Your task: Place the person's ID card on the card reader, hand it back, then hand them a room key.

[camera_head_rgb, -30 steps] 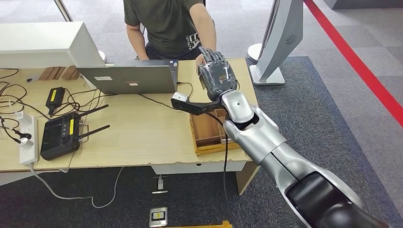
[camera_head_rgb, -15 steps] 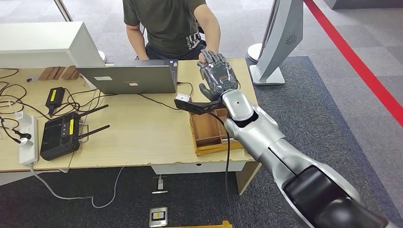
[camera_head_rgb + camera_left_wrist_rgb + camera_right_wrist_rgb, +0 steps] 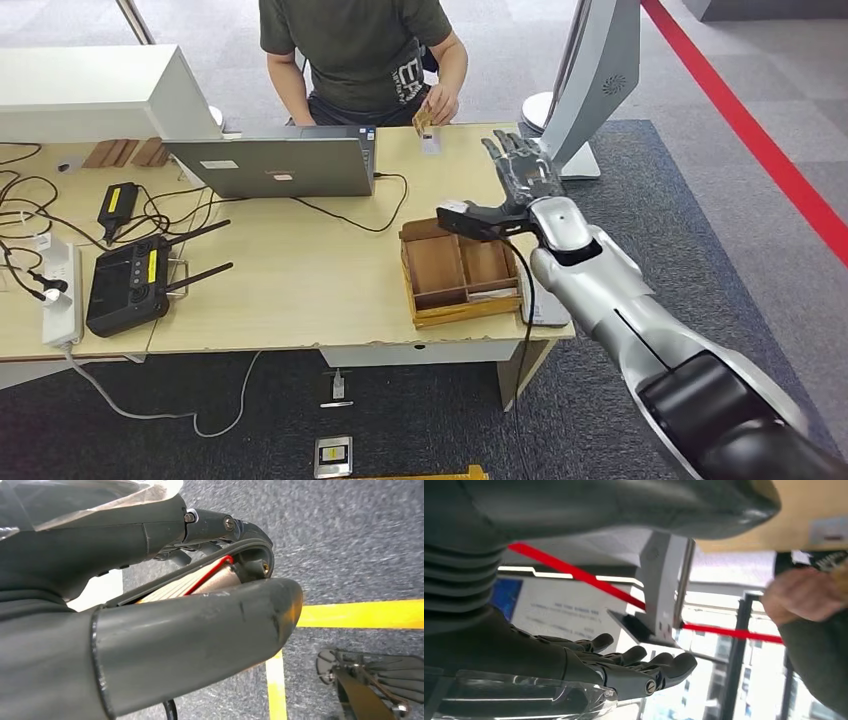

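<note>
The person (image 3: 355,45) seated across the table holds a tan card (image 3: 424,119) upright in one hand (image 3: 441,102), close to their body. My right hand (image 3: 520,167) hovers over the table's right end, palm down and fingers spread, holding nothing; in the right wrist view its fingers (image 3: 644,667) stretch out straight, with the person's hand (image 3: 804,595) beyond. A flat white device (image 3: 547,306), perhaps the card reader, lies beside the wooden box (image 3: 459,272), partly under my forearm. My left hand (image 3: 150,600) hangs over the floor, thumb in front; its grasp is unclear.
A laptop (image 3: 275,165) stands at the back middle. A small white flat item (image 3: 431,144) lies before the person. A black controller with antennas (image 3: 128,283), cables and a power strip (image 3: 58,295) fill the left. A white stand (image 3: 585,90) rises right of the table (image 3: 290,290).
My right hand has drawn back to the right, away from the person's hand. The person has pulled their hand in and now holds the card.
</note>
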Tool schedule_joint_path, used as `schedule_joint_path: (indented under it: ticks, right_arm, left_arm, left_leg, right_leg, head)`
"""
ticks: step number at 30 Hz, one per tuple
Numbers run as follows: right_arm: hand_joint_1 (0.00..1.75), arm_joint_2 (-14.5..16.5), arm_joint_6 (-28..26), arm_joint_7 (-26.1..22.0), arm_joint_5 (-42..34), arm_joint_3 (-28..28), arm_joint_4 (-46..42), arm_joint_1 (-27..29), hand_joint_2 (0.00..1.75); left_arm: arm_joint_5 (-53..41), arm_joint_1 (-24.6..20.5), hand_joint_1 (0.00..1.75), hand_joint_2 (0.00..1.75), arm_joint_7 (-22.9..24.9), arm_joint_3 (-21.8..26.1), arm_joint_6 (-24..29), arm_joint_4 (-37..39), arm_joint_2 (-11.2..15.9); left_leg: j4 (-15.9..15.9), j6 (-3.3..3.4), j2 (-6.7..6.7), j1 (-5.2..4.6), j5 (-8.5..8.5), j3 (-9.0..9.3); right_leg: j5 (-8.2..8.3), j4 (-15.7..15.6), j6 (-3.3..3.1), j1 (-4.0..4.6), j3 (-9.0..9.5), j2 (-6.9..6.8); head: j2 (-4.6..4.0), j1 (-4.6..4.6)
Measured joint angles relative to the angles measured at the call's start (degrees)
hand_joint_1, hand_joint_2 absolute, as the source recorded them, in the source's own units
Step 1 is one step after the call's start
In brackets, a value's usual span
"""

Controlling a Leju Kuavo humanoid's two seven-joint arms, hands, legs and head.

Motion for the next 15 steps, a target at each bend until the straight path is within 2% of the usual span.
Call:
schedule_joint_path:
  ticks: [6, 11, 15]
  right_arm:
    - [0.00, -10.73, -5.45, -0.51, -10.20, -6.06, 1.64, 7.13, 0.00]
    - [0.00, -19.72, -8.52, -0.67, -13.70, -11.93, 3.23, 12.74, 0.00]
    - [0.00, -24.31, -9.49, -0.79, -15.93, -15.54, 4.31, 17.06, 0.00]
  left_arm:
    - [1.35, 0.41, 0.00, 0.00, 1.39, 0.10, 2.13, -0.01, -0.63]
    - [2.35, 0.76, 0.00, 0.00, 1.39, 0.46, 3.75, -0.01, -1.14]
    - [2.53, 0.61, 0.00, 0.00, 1.16, 0.86, 4.13, -0.02, -1.47]
  left_leg:
    - [0.06, 0.16, 0.03, -0.09, -0.17, 0.01]
    - [0.06, 0.21, 0.08, -0.10, -0.26, -0.05]
    - [0.04, 0.20, 0.08, -0.10, -0.31, -0.06]
  right_leg:
    - [0.01, -0.09, 0.11, -0.06, 0.07, 0.05]
    - [-0.01, -0.12, 0.14, -0.08, 0.07, 0.06]
    - [-0.05, -0.11, 0.14, -0.07, 0.09, 0.08]
  head:
    - [0.00, -0.05]
    - [0.00, 0.12]
    - [0.00, 0.12]
